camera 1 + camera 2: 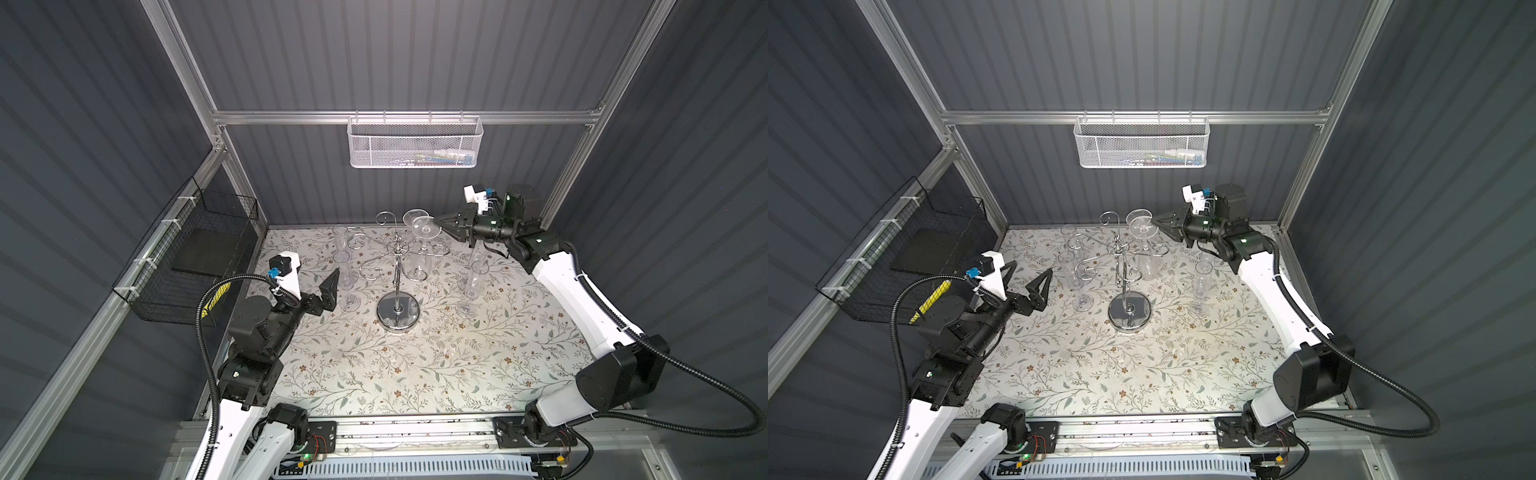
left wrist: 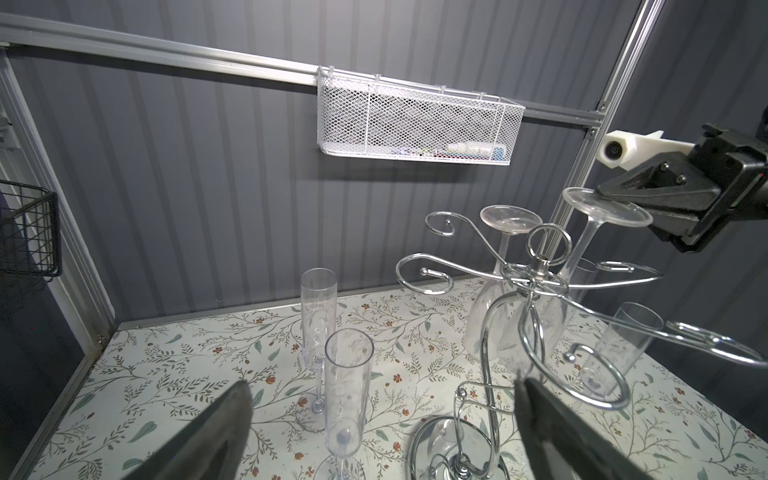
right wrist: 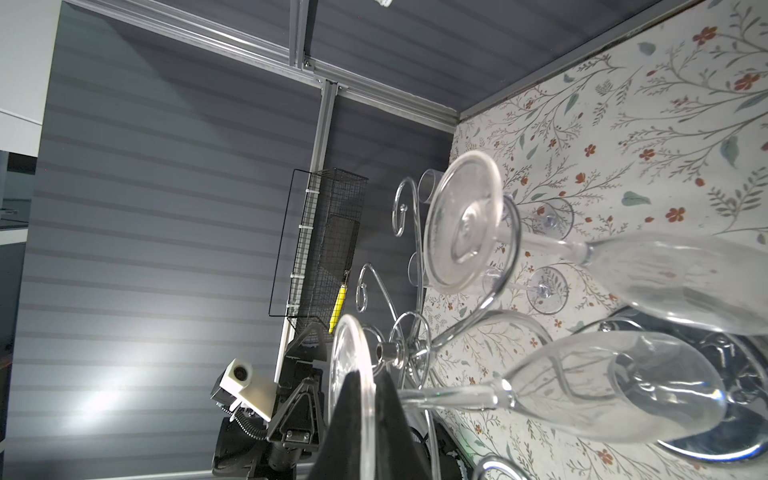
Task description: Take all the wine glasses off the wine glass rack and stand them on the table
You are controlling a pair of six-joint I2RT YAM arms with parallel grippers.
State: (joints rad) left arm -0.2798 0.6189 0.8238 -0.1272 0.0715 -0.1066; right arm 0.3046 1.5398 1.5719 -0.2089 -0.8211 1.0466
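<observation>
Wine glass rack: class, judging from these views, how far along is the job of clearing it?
Apparently done: four champagne flutes stand on the table. In hand: the right gripper is shut on the foot of a tilted wine glass at the rack. Remaining: lifting it clear; a second glass hangs inverted. The left gripper is open.

white mesh basket (image 1: 374, 145): contents too small | wine glass rack (image 2: 539, 264): base cropped, left wrist view
</observation>
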